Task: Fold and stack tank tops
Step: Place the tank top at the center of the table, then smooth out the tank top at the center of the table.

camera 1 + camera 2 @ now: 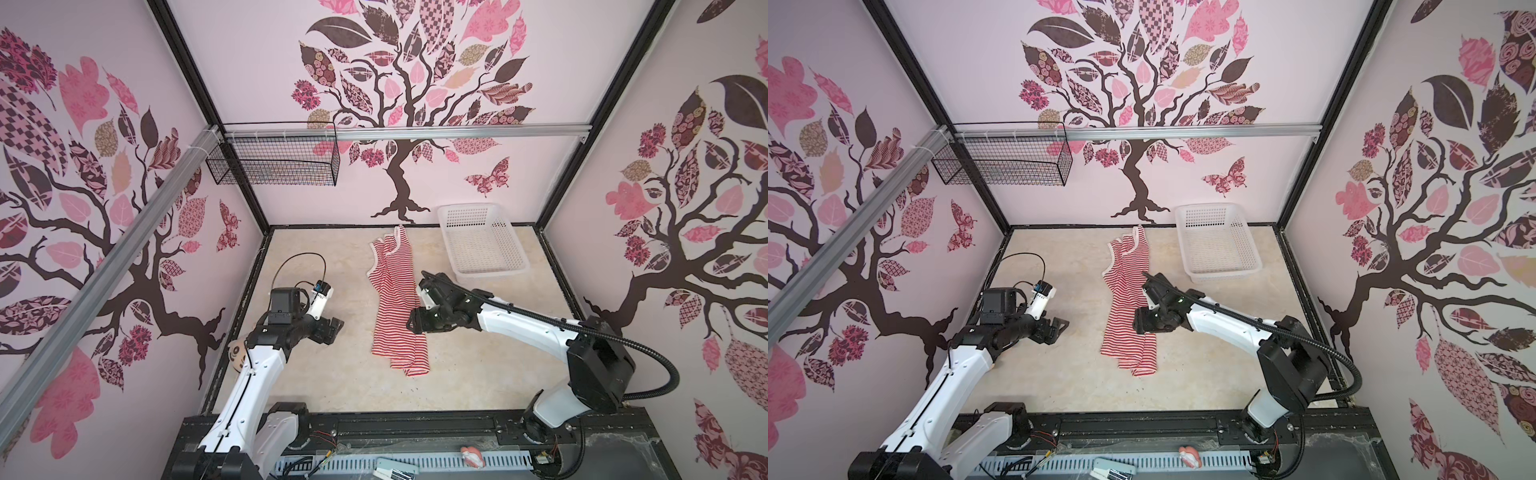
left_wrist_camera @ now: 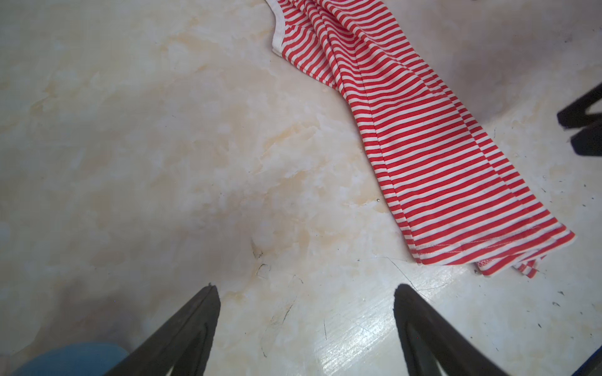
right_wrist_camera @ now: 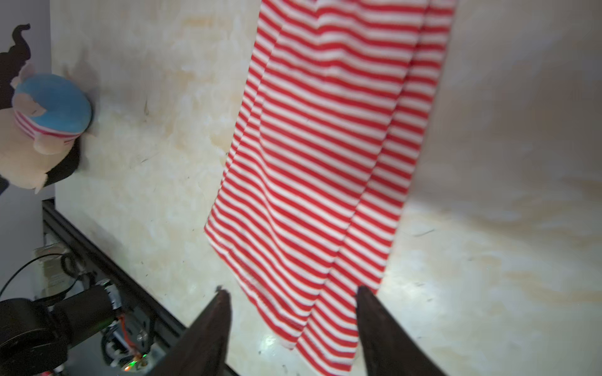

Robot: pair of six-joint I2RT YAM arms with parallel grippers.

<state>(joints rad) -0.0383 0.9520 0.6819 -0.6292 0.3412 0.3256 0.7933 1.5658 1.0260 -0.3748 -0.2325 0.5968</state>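
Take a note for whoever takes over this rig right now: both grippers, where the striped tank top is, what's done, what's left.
Left gripper: open, holding nothing, over the bare marble-look table to the left of the garment.
Right gripper: jaws apart, nothing held, over the garment's right edge, toward the hem.
Red-and-white striped thin fabric tank top: mid-table, a long narrow strip folded lengthwise, straps toward the far wall.
White perforated plastic basket: far right corner, apart from the top; nothing shows in it.
Done: the lengthwise fold, it seems.
Left: the crosswise fold, then stacking; no stack is visible yet.
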